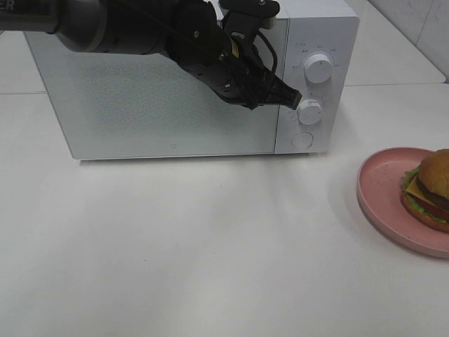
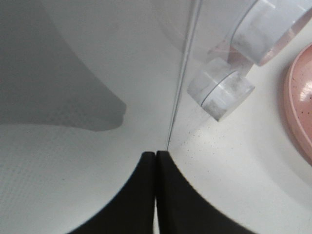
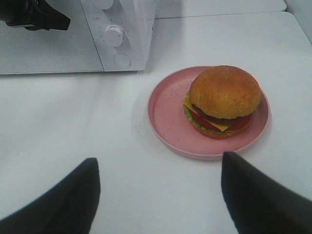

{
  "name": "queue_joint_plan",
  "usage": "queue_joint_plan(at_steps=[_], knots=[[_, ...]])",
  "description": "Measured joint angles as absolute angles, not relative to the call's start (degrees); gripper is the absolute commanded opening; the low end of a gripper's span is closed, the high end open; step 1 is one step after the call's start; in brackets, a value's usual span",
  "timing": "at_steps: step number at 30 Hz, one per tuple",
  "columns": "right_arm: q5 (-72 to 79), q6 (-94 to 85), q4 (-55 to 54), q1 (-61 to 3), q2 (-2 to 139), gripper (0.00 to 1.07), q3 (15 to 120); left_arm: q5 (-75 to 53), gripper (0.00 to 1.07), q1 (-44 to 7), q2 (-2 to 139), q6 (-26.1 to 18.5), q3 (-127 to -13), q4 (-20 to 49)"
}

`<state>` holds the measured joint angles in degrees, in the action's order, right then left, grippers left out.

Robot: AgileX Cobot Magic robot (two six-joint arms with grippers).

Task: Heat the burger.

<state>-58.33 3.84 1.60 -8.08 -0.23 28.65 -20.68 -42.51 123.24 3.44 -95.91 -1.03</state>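
Observation:
The burger (image 1: 429,188) has a golden bun, cheese, patty, tomato and lettuce. It sits on a pink speckled plate (image 1: 382,191) at the table's right edge. The white microwave (image 1: 175,91) stands at the back with its door closed. My left gripper (image 1: 293,96) is shut and empty. Its tips (image 2: 155,154) are at the seam between the door and the control panel, beside the lower knob (image 1: 309,111). My right gripper (image 3: 159,158) is open and empty. It hovers short of the plate (image 3: 165,114) and the burger (image 3: 224,97).
The microwave panel has an upper knob (image 1: 319,68), the lower knob (image 2: 222,90) and a round button (image 1: 303,140). The plate's rim (image 2: 302,102) shows in the left wrist view. White tabletop (image 1: 196,246) lies in front of the microwave.

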Motion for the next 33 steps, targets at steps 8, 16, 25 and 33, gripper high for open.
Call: queue_joint_plan(at_steps=[8, 16, 25, 33], knots=[[-58.3, 3.8, 1.6, -8.1, -0.2, 0.66, 28.6, -27.7, 0.0, -43.3, 119.7, 0.3, -96.8, -6.4], [-58.3, 3.8, 1.6, -8.1, -0.2, 0.66, 28.6, -42.5, 0.0, -44.7, 112.6, -0.6, -97.3, -7.2], [-58.3, 3.8, 1.6, -8.1, -0.2, 0.66, 28.6, -61.3, 0.0, -44.7, 108.3, -0.6, -97.3, -5.0], [-58.3, 3.8, 1.6, -8.1, -0.2, 0.66, 28.6, -69.6, 0.0, -42.3, 105.9, -0.6, -97.3, -4.5]])
